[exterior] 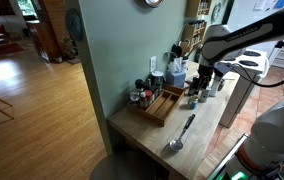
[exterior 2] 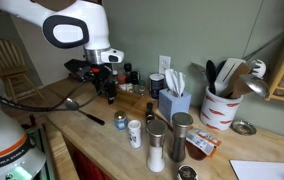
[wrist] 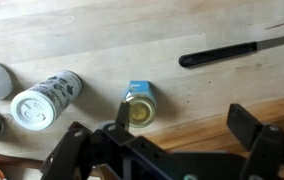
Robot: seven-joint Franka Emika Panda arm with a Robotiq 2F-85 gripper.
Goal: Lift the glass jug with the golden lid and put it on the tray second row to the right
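Golden-lidded jar (wrist: 140, 108), blue label (wrist: 139, 90) too blurred to read, near spread-wide tool (wrist: 162, 150).

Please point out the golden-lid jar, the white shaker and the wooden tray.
golden-lid jar (wrist: 140, 113): wrist view, lid.
white shaker (wrist: 33, 110): wrist view, cap.
wooden tray (exterior: 163, 108): an exterior view, bare wood.

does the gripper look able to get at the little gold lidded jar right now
Probably yes: the gripper is open above the jar, and bare counter separates it from the white-capped shaker and the black handle.
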